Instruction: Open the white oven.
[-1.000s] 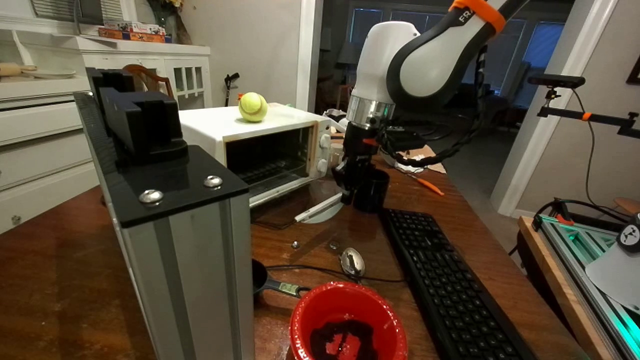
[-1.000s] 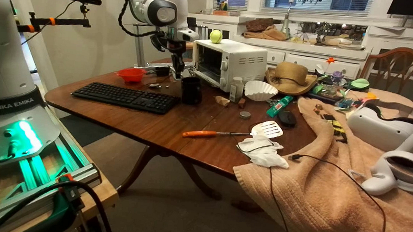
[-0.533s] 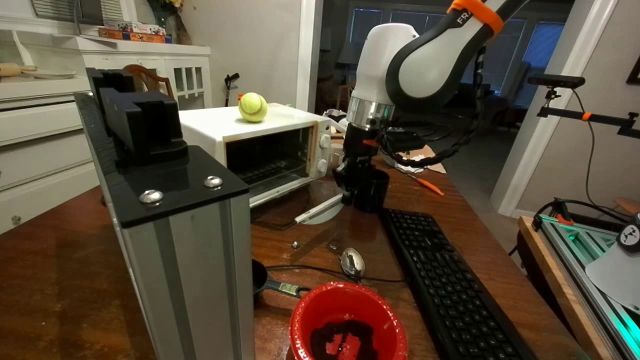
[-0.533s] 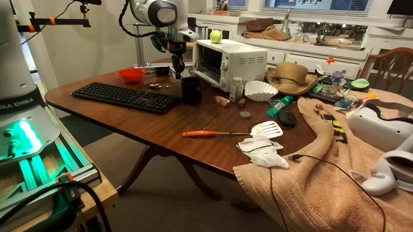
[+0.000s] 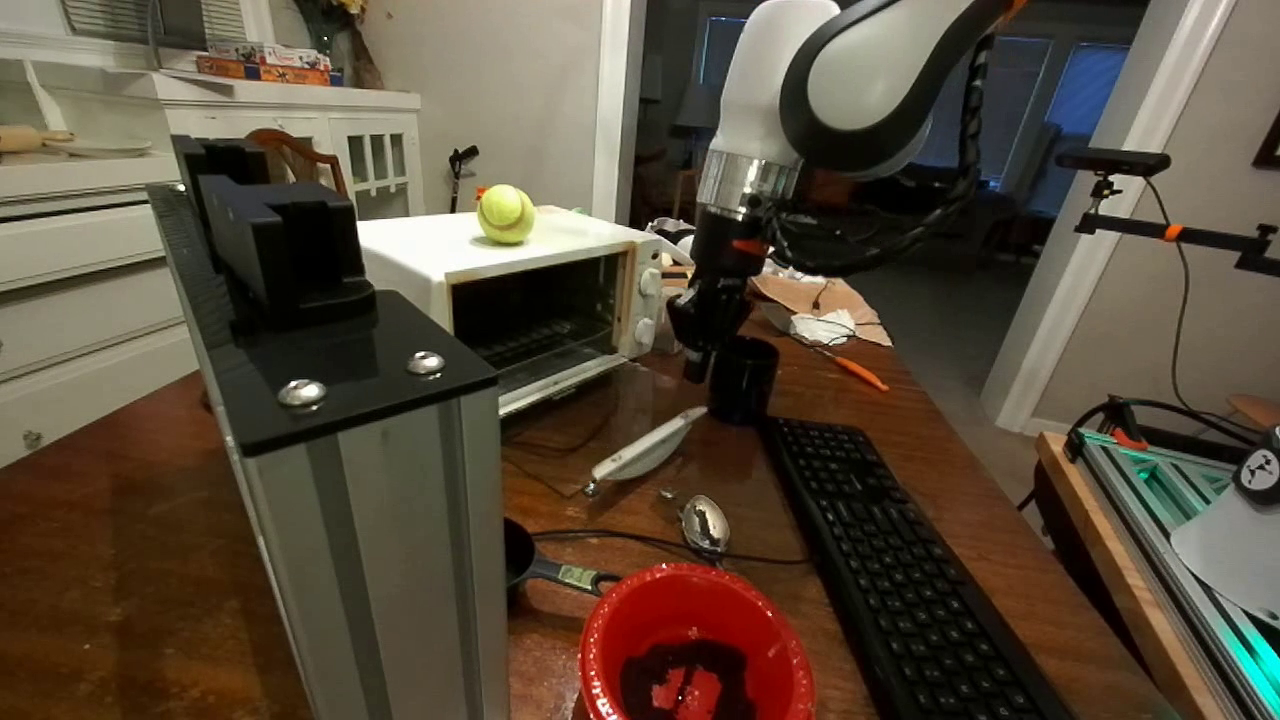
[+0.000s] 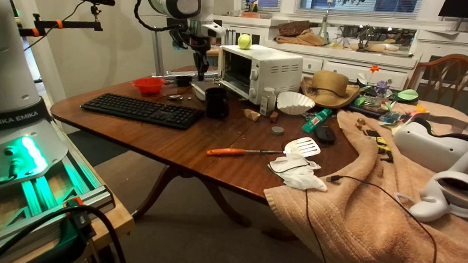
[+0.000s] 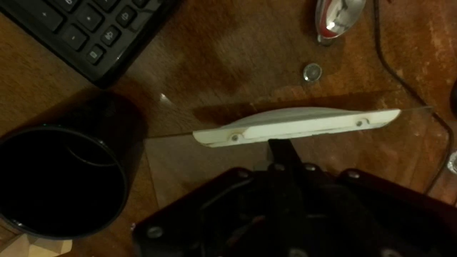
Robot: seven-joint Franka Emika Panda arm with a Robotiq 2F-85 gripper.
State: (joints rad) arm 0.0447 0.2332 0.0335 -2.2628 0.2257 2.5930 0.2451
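illumination is dim and warm; a green light [image 6: 32, 151] overexposes on the robot base [image 6: 2, 132]; bluish daylight shows at the window [image 6: 365, 6]; the interior of the white oven [image 5: 420, 240] lies in shadow; in the wrist view, the gripper [image 7: 280, 141] is underexposed, the spoon [image 7: 342, 16] carries glare and detail is soft; both exterior views stretch toward their edges.

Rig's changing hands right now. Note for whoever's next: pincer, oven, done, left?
Pincer: shut, holding nothing, hanging just above the handle.
Oven: ball on top; door folded down, mug near the handle.
Done: door open.
Left: probably just backing the pincer off, minding the mug.
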